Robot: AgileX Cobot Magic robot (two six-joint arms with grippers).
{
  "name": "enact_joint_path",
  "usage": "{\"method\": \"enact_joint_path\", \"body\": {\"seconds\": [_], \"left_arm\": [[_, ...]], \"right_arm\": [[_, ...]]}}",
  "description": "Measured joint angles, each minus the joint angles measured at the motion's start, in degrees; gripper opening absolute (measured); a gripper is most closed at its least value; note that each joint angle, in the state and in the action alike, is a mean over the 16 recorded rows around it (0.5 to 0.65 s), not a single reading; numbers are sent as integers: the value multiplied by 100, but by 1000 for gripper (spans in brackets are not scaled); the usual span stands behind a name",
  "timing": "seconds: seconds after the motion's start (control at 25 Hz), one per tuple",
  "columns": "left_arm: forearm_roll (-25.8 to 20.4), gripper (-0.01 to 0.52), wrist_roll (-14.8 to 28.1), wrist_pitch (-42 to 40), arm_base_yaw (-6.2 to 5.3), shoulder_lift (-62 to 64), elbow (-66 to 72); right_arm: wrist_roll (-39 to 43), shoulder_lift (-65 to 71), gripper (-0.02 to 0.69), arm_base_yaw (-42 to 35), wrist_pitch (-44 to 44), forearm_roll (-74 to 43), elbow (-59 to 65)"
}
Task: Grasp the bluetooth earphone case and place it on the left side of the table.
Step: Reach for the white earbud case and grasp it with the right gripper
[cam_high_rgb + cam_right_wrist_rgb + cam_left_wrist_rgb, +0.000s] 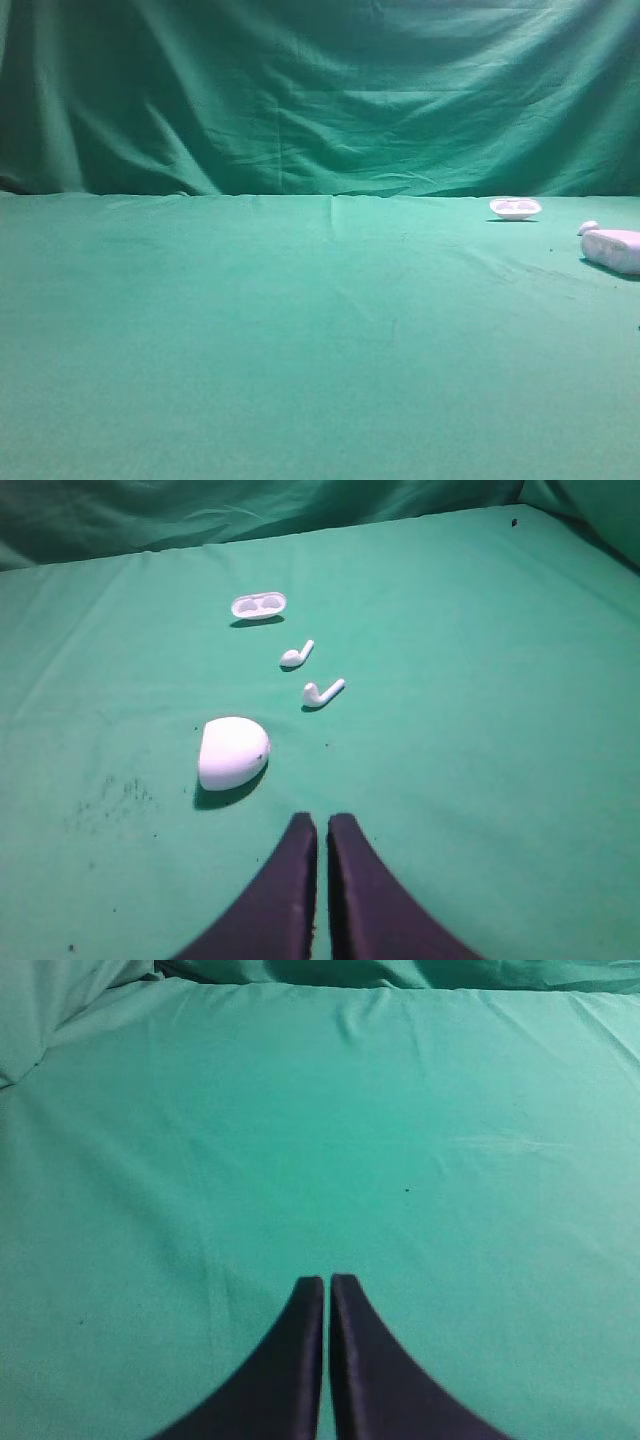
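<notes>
Right hand (322,825): dark fingers pressed together, nothing between them, hovering low over the green cloth. The bluetooth earphone case (233,751) lies just ahead and slightly to its left, well short of contact.

Left hand (327,1282): fingers likewise together, empty, above a bare stretch of cloth with no object near.

Step in hand, by judgement: the approach, before any grasp. The case is untouched and sits at the far right of the tabletop (250,330), partly cut by the frame edge in the high view (612,250).

Next move, by judgement: the right hand must part its fingers, shift a little left and forward to straddle the rounded case, then come down and close. The smooth domed shell may slip if it is pinched off-centre.

Other items, outward from the case: two loose earbuds, the nearer (322,692) and the farther (296,656), lying apart beyond it; a shallow white tray (259,605) farther back, near the cloth backdrop (300,90).

Room: the earbuds stand clear of the case, so closing on it should not disturb them. The left and middle of the tabletop show only cloth, wide room for carrying across and setting down. The right edge is close to the case.
</notes>
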Motion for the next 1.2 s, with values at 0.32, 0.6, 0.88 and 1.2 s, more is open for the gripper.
{"method": "enact_joint_path", "body": {"seconds": [0.32,0.6,0.88,1.2], "left_arm": [[0,0,0,0,0,0,0],[0,0,0,0,0,0,0],[0,0,0,0,0,0,0],[0,0,0,0,0,0,0]], "right_arm": [[0,0,0,0,-4,0,3],[5,0,0,0,-49,21,10],[42,0,0,0,-840,234,22],[84,94,0,0,-1986,520,-226]]}}
